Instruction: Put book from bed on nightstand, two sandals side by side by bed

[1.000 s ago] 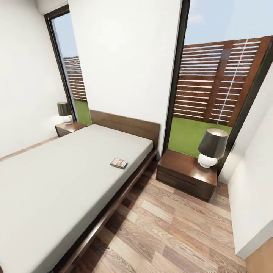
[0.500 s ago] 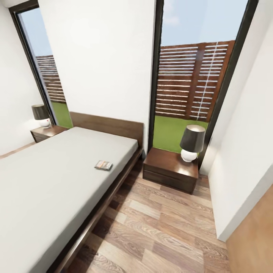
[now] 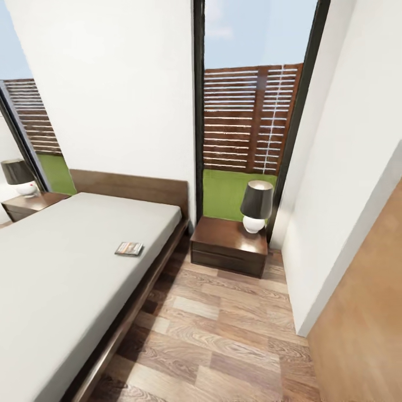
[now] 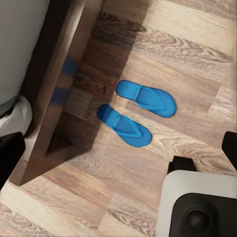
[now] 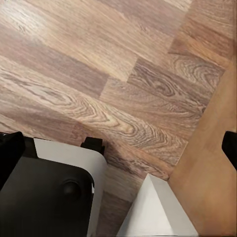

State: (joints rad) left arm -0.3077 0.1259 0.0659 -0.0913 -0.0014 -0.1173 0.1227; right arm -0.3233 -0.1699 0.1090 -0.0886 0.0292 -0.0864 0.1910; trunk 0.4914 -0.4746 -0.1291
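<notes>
Head view shows the book (image 3: 129, 248) lying flat on the grey mattress of the bed (image 3: 67, 268), near the edge that faces the nightstand (image 3: 229, 245) with its lamp (image 3: 255, 206). The robot will have to close in before either arm can reach. Left wrist view shows two blue sandals (image 4: 136, 113) roughly parallel on the floor beside the bed frame. Whether either claw is wide or narrow cannot be told.

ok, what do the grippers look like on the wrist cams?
Left gripper: plain matte black fingers with blunt, squared tips, seen at the frame edges. The right gripper looks the same. I can't make out any cables, markings or pads. Beneath them is the robot's base, a white shell with rounded corners, a black inset panel and a small black block at its edge.
</notes>
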